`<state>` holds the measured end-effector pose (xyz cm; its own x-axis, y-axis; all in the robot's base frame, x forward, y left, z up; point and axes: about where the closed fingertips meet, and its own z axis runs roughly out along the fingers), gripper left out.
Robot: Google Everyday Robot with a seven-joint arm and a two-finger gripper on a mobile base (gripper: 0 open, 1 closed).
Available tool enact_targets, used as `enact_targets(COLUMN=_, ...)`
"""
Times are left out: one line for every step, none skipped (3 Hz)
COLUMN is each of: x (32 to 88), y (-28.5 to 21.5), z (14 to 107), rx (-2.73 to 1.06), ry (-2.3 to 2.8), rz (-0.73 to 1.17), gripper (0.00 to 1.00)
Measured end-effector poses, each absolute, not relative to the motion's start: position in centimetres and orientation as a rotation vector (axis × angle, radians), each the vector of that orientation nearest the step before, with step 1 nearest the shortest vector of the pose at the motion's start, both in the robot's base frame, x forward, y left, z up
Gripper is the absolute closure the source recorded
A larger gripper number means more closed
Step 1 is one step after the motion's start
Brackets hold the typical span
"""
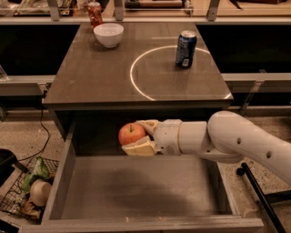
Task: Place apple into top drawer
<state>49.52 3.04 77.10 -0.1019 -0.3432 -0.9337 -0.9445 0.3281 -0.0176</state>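
Note:
The orange-red apple (pixel 131 134) with a short dark stem is held between the cream fingers of my gripper (pixel 137 135). The gripper is shut on it, one finger above right and one under it. My white arm reaches in from the right. The apple hangs inside the open top drawer (pixel 136 191), near its back wall and above the flat grey-brown bottom. The drawer is pulled out wide below the grey cabinet top (pixel 100 77).
On the cabinet top stand a white bowl (pixel 108 34), a red soda can (pixel 95 13) behind it and a blue can (pixel 185 49) by a white ring mark. A wire basket (pixel 25 191) with litter sits on the floor at left. A black pole (pixel 261 195) lies at right.

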Motion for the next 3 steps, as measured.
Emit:
enact_targets(x=48.8, y=1.1, z=73.1, rx=-1.166, ry=1.691, rz=0.818, gripper=1.0)
enact_targets(x=47.9, y=-0.3, z=69.9, rx=-1.162, ry=1.777, rz=0.835, gripper=1.0)
enact_targets(x=47.5, y=-1.4, z=68.1, rx=-1.17, ry=1.854, rz=0.829, gripper=1.0)
